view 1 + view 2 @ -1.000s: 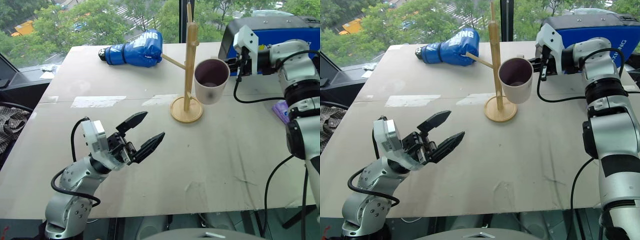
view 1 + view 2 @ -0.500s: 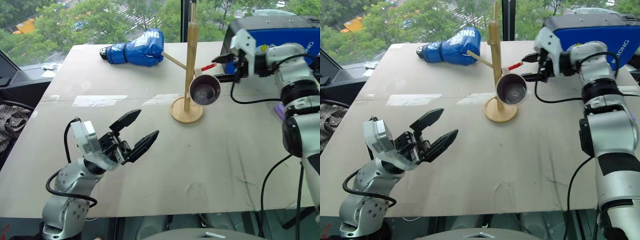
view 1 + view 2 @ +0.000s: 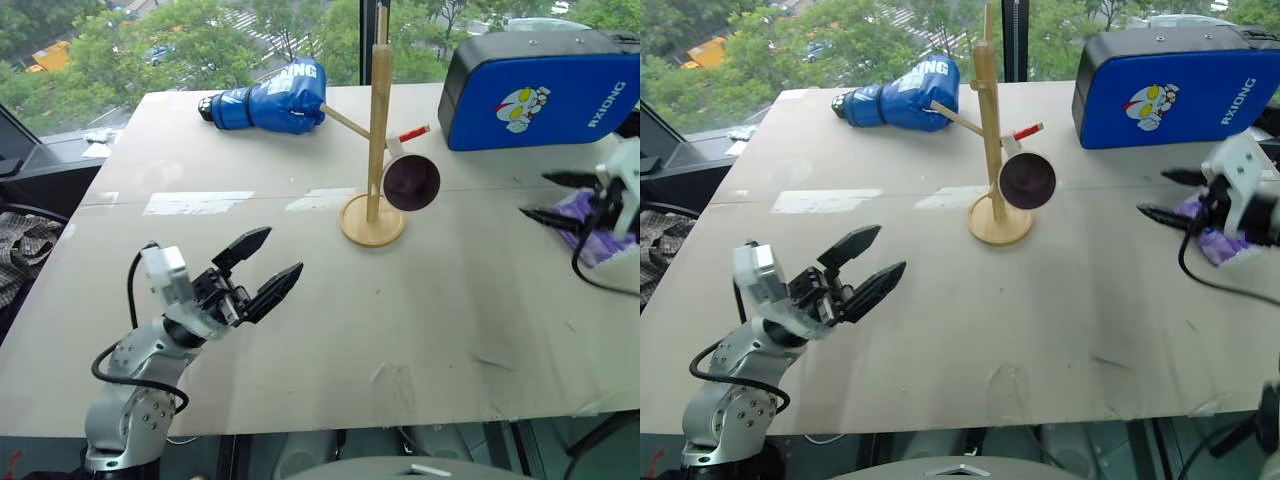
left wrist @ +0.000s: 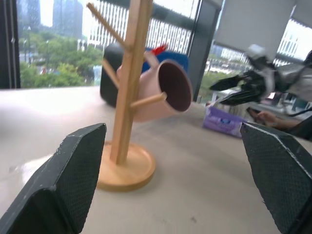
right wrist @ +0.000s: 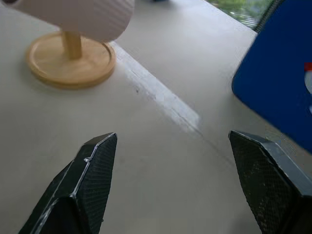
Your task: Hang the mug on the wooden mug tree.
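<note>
Mug hung on the tree, both pincers open and empty.

From the head views, the mug hung on the wooden mug tree at twelve o'clock on the desk; the left pincer gaped at eight o'clock, the right pincer at three, beside a purple tissue pack. The left wrist view showed the mug tilted, mouth sideways, against the pole. In the right wrist view, spread fingers faced the tree's base.

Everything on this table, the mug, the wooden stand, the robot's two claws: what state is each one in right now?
mug: hanging on the red-tipped peg, tilted, mouth facing the camera.
wooden mug tree: upright on its round base.
left gripper: open, holding nothing.
right gripper: open, holding nothing, over the purple tissue pack.
boxing glove: lying flat.
</note>
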Available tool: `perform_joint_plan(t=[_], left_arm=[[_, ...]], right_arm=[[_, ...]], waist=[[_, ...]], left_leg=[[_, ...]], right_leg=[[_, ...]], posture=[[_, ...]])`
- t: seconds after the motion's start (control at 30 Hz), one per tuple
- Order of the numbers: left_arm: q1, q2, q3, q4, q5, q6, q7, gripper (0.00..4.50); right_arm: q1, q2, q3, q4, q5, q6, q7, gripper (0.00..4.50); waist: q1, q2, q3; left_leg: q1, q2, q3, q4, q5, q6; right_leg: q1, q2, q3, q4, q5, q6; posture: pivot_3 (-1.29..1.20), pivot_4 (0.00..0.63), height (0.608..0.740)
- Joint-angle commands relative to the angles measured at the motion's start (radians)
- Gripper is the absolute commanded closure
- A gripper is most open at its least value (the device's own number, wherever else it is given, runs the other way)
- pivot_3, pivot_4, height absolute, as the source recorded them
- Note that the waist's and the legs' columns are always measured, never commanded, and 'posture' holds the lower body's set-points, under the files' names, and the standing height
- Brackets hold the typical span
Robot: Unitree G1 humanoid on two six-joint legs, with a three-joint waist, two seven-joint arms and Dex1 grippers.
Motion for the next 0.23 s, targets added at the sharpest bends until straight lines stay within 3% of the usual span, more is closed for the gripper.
perform_joint_plan(t=[0.03, 0.13, 0.23], left_arm=[[0.008, 0.032, 0.006, 0.014, 0.046, 0.015, 0.016, 0.00], [0.019, 0.064, 0.017, 0.036, 0.054, 0.046, 0.012, 0.00], [0.023, 0.081, 0.015, 0.062, 0.068, 0.048, -0.002, 0.00]], right_arm=[[0.203, 0.045, -0.156, -0.237, 0.061, 0.073, -0.084, 0.83], [0.418, 0.127, -0.261, -0.428, 0.125, 0.143, -0.151, 0.83], [0.527, 0.175, -0.269, -0.534, 0.149, 0.163, -0.200, 0.83]], waist=[[0.004, 0.000, 0.000], [0.010, 0.001, -0.001], [0.002, 0.001, -0.001]], left_leg=[[0.000, 0.000, 0.000, 0.001, 0.000, 0.000], [0.001, 0.000, 0.000, 0.001, 0.000, 0.000], [0.009, 0.000, 0.002, 0.000, -0.001, 0.001]], right_leg=[[0.000, 0.000, 0.000, 0.000, 0.000, 0.000], [0.001, 0.000, 0.001, 0.000, 0.000, 0.000], [0.008, 0.000, 0.002, 0.000, 0.000, 0.000]], posture=[[0.00, 0.150, 0.740], [0.00, 0.150, 0.740], [0.00, 0.150, 0.740]])
